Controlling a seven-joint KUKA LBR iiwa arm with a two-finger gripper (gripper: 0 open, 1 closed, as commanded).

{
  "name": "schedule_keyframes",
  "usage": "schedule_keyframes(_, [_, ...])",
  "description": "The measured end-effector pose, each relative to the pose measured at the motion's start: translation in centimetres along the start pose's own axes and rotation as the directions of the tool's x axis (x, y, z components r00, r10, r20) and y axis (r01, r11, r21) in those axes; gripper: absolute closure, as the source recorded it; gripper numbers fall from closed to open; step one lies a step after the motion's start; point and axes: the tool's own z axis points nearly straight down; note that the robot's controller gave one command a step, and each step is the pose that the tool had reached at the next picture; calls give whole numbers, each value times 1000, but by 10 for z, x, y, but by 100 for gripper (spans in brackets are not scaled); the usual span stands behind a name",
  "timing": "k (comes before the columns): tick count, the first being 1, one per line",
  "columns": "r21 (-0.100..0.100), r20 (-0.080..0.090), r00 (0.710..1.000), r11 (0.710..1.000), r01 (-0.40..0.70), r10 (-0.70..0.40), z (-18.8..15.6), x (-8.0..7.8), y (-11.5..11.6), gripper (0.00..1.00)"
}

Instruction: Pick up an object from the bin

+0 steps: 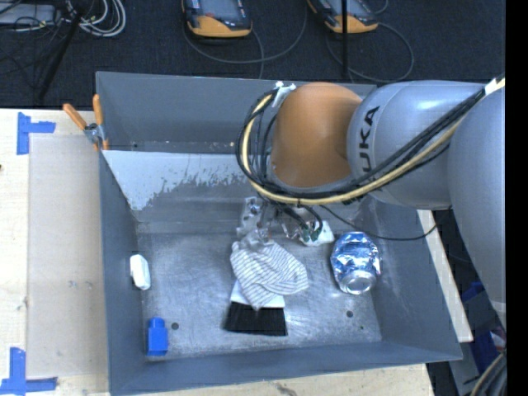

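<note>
Camera view, from above and a little to one side: reaching into the grey bin [165,176] from 3 o'clock on a big silver arm [429,143], orange cover [309,134] at the wrist. Down low near the middle of the bin with the claw [254,223], right at the 12 o'clock edge of a crumpled grey-and-white striped cloth [268,275]; touching it or just above it, hard to say. No telling whether open or closed, with cables and the wrist crowding that spot, and nothing seen gripped.

Lying on the bin floor, that cloth, draped over the 12 o'clock end of a white brush with black bristles [257,320]. Near it at 3 o'clock, a crushed silver-and-blue can. Just beside the claw at 3 o'clock, a small white-and-green scrap [318,234], too small to name. Well apart at 9 o'clock, close to the wall, a little white capsule [139,271]; toward 7 o'clock, in the near corner, a blue block [157,337].

Judged as early going: descent apparently made, with the cloth the likeliest pick by position alone. Nothing off the floor yet. Left to do, by this reading: close on a fold, lift clear of the brush beneath, carry up out of the bin.
</note>
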Motion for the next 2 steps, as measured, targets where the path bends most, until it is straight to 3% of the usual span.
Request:
schedule_keyframes(1, [-1,3,1000,1000,-17,17,-53,11,-34,100])
schedule_keyframes(2, [6,9,1000,1000,-13,13,-79,9,-59,100])
